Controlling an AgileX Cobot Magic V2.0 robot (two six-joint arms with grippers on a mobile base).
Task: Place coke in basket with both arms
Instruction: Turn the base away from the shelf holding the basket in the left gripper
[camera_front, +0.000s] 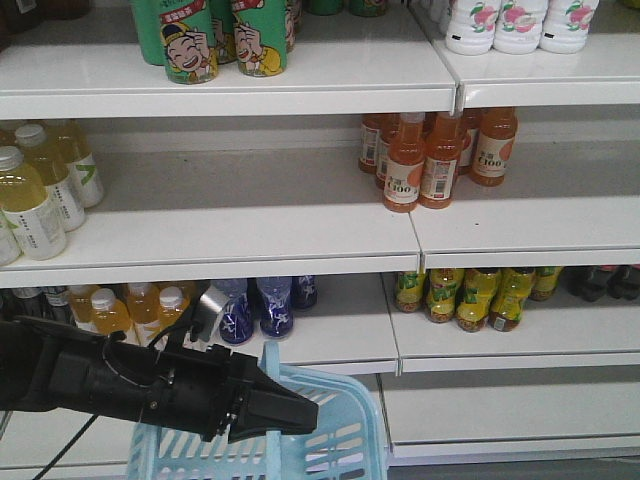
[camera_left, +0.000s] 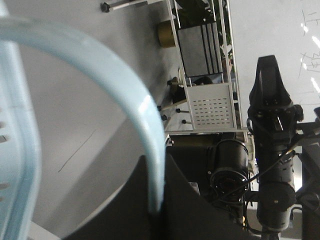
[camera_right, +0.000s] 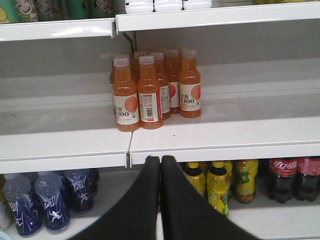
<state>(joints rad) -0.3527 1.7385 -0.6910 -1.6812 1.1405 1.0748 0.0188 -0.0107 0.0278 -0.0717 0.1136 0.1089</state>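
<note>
My left gripper (camera_front: 290, 408) is shut on the hinged handle (camera_left: 131, 95) of the light blue basket (camera_front: 335, 445) and holds it at the bottom of the front view, before the lowest shelf. In the left wrist view the handle runs down between the closed black fingers of my left gripper (camera_left: 156, 162). My right gripper (camera_right: 160, 160) is shut with nothing in it, pointing at the edge of the middle shelf (camera_right: 200, 142). The coke, dark bottles with red labels (camera_right: 282, 175), stands at the lower right.
White shelves hold orange bottles (camera_front: 430, 160), yellow-green bottles (camera_front: 470, 295), blue bottles (camera_front: 265, 305), pale yellow bottles (camera_front: 40, 190) and green cans (camera_front: 210, 35). Another black arm (camera_left: 272, 135) shows at the right of the left wrist view, against a whitish background.
</note>
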